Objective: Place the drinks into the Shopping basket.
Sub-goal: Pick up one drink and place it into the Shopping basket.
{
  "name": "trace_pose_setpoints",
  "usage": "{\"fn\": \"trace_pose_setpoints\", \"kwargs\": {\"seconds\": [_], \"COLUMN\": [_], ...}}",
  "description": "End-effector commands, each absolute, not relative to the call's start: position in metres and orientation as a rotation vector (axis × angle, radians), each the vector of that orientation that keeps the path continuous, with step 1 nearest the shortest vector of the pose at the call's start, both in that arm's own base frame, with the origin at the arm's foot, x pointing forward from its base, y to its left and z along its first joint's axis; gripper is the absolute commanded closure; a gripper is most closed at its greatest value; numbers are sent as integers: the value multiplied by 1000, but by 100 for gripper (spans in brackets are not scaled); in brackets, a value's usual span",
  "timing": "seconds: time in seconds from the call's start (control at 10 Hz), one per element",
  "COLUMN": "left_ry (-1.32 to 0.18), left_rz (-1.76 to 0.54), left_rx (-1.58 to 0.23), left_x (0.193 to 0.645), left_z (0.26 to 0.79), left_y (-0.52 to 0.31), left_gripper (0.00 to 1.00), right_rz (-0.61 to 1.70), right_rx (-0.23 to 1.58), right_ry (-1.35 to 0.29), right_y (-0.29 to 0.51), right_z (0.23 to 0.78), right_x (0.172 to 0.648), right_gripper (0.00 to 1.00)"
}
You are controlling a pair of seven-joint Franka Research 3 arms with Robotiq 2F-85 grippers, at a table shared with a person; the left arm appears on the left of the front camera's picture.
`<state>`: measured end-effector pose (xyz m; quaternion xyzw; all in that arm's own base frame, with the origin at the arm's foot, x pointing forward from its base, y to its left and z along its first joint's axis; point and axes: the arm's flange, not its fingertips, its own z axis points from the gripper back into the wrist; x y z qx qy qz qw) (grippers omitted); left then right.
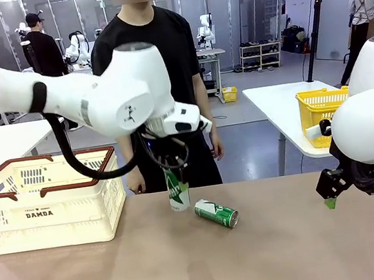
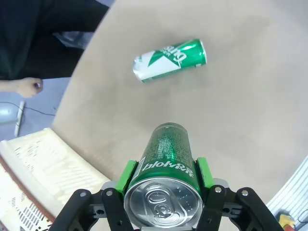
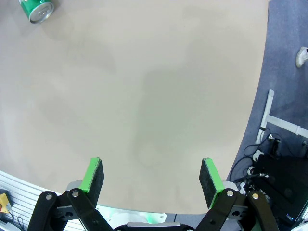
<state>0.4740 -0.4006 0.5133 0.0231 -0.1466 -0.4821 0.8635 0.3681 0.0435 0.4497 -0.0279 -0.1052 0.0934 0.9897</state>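
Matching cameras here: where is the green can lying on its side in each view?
Front view: lying can mid-table, right of the held can.
Left wrist view: lying can upper middle.
Right wrist view: lying can top-left corner.
Shared landmark: tan tabletop.

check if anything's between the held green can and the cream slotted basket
Nothing visible does. The left gripper is shut on the upright green drink can, and only bare brown tabletop lies between it and the cream-white slotted plastic basket. The second green can lies tipped over, off that path.
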Motion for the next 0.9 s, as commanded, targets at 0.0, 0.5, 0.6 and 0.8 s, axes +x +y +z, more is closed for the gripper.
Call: {"fn": "trace_pose_setpoints", "kwargs": {"seconds": [0.0,0.5,0.6,0.8], "left_ry": [-369,-437,-444,-444], "left_rz": [-1004,-1014,-990,-990], "left_rx": [46,-24,6,6], "left_x": [457,447,443,443], "left_z": [546,599,598,598], "left_y": [-395,-379,-390,-390], "left_gripper": [78,78,78,78], "right_rz": [192,192,192,192], "right_rx": [-59,-59,-59,-59], "right_ry": [-212,-212,-212,-212], "right_y": [43,43,43,43], "right_z": [451,451,451,451], "right_x": [368,368,368,368], "right_gripper": [0,0,0,0]}}
